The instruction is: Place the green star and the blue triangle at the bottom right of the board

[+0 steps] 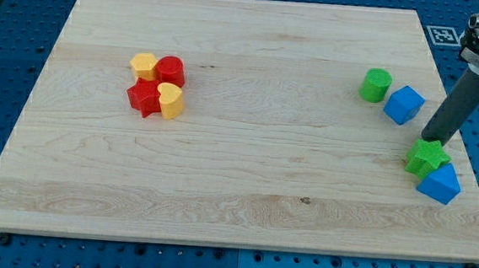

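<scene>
My tip (428, 141) touches the upper edge of the green star (426, 157) at the frame's lower right; the blue triangle (440, 183) abuts the star below. The rod carries no end effector, so no grasp state applies. Both rest on the worktop (235, 201).

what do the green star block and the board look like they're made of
The green star-shaped block looks like matte moulded plastic: flat uniform colour, no grain. The pale wooden board seems to be unpainted wood, showing lengthwise grain lines and a small dark knot.
</scene>
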Motion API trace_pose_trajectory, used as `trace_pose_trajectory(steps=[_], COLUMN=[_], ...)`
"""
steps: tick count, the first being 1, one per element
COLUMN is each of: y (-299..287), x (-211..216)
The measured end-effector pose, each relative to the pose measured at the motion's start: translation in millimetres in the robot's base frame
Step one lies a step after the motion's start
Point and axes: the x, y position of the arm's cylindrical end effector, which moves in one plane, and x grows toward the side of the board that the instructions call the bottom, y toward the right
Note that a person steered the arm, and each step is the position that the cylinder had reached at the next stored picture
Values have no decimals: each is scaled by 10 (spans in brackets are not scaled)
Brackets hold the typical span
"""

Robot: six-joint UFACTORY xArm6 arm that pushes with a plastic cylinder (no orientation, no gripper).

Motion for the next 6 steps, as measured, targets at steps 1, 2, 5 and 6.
trace_pose_trajectory(steps=[1,2,5,6], y=[-120,-353,-96,-97], x=[-3,40,435,464])
